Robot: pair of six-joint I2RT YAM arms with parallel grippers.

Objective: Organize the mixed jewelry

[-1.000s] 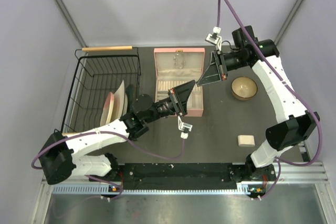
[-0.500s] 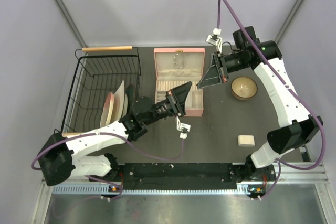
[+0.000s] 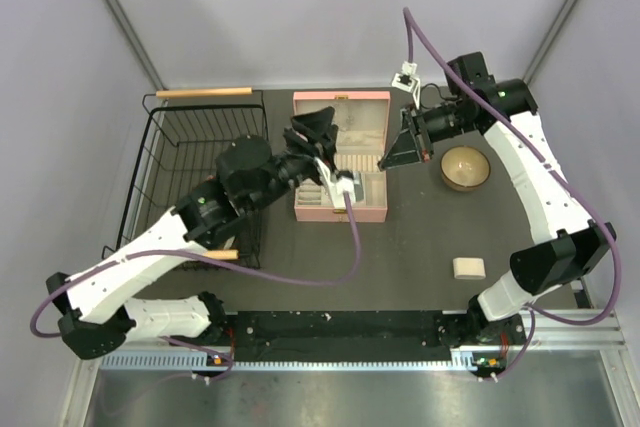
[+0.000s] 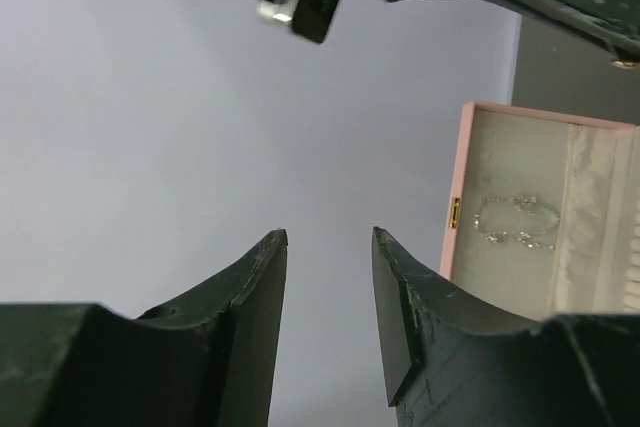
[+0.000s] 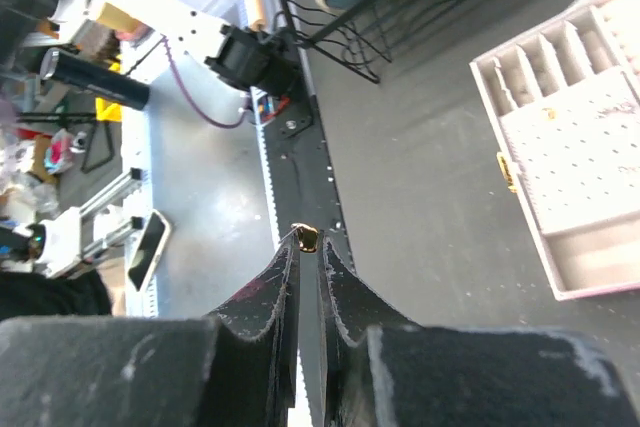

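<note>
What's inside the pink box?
A silvery chain lies on the pink box's pale lid lining. From above, the left gripper covers part of the box, hiding what lies there.

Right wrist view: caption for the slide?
Right gripper, jaws pinching a small gold piece, beside the open pink jewelry box.

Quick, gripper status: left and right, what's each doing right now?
Left gripper: open, nothing between the fingers.
Right gripper: closed on a tiny gold-coloured piece at its fingertips.
</note>
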